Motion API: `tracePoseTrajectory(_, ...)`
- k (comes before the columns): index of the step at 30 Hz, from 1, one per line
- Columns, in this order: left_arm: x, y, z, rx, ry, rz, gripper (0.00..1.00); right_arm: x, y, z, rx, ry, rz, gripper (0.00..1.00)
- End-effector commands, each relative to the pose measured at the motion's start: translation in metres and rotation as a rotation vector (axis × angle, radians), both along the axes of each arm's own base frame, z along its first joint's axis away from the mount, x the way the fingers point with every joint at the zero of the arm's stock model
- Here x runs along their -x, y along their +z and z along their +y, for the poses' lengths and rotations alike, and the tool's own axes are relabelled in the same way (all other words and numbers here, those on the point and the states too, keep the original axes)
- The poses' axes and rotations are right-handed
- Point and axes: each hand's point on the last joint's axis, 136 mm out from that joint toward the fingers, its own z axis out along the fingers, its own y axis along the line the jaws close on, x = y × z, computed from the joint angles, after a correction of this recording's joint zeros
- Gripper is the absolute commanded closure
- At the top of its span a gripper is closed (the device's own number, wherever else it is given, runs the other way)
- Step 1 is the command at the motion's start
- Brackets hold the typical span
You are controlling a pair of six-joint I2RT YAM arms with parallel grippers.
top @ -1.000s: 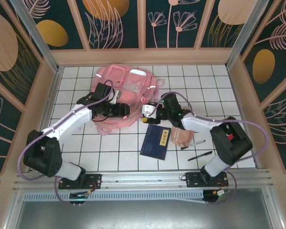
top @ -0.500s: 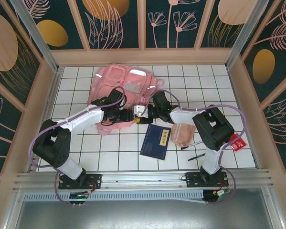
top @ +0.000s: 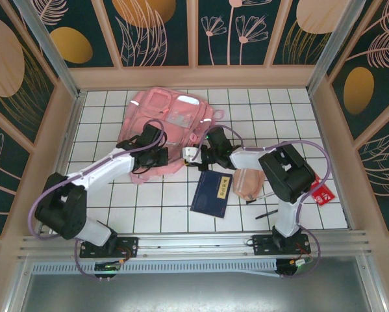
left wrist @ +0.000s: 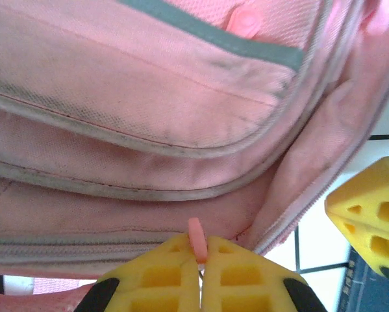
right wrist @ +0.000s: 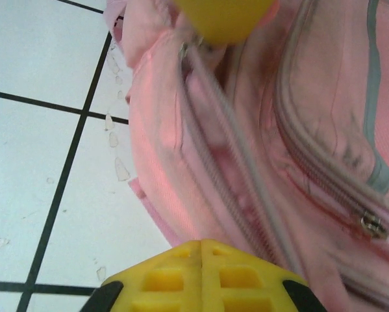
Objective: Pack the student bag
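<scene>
The student bag (top: pixel 171 120), a large pink backpack, lies at the back middle of the tiled table. My left gripper (top: pixel 166 158) sits at its near edge. In the left wrist view its yellow fingers (left wrist: pixel 246 279) are shut on a small pink zipper pull (left wrist: pixel 196 238) of the student bag (left wrist: pixel 149 97). My right gripper (top: pixel 186 156) is just to the right of it. Seen from the right wrist, that gripper (right wrist: pixel 202 247) is shut with its tips on the fabric edge of the student bag (right wrist: pixel 259 149), beside an open zip line.
A dark blue notebook (top: pixel 210 192) lies in front of the bag. A peach pencil pouch (top: pixel 249 183) is to the notebook's right, and two pens (top: pixel 272 212) lie near that. A red packet (top: pixel 324 194) rests by the right arm. Wooden walls ring the table.
Both grippers have closed at the bag's near edge, the left one onto the zipper pull. The right arm has swung left toward the bag, its elbow folding in.
</scene>
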Motion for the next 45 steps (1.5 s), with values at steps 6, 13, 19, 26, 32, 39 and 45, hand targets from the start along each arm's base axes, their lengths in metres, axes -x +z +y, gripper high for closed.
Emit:
tracePoseTrajectory(6, 0.012, 0.04, -0.011, 0.121, -0.152, -0.113, 1.0, 0.005, 0.058, 0.011, -0.106, 0.058, -0.044, 0.45)
tracePoseTrajectory(13, 0.007, 0.057, -0.025, 0.218, -0.152, -0.146, 1.0, 0.003, 0.066, 0.035, -0.133, 0.061, -0.072, 0.38)
tracePoseTrajectory(19, 0.003, 0.045, -0.009, 0.21, -0.005, -0.087, 1.0, 0.01, 0.048, 0.048, -0.119, 0.053, -0.089, 0.43)
tracePoseTrajectory(26, 0.017, 0.0, 0.084, 0.023, 0.505, 0.08, 1.0, 0.011, 0.03, 0.026, -0.036, 0.011, -0.191, 1.0)
tracePoseTrajectory(32, 0.065, -0.014, 0.135, -0.169, 0.832, 0.279, 1.0, 0.004, 0.02, 0.012, -0.016, -0.079, -0.28, 1.0)
tracePoseTrajectory(39, 0.065, 0.002, 0.17, -0.248, 0.988, 0.292, 1.0, 0.001, 0.011, -0.003, 0.008, -0.126, -0.333, 1.0)
tracePoseTrajectory(45, 0.041, 0.01, 0.163, -0.114, 0.938, 0.279, 1.0, 0.007, 0.027, -0.019, -0.01, -0.098, -0.19, 0.69)
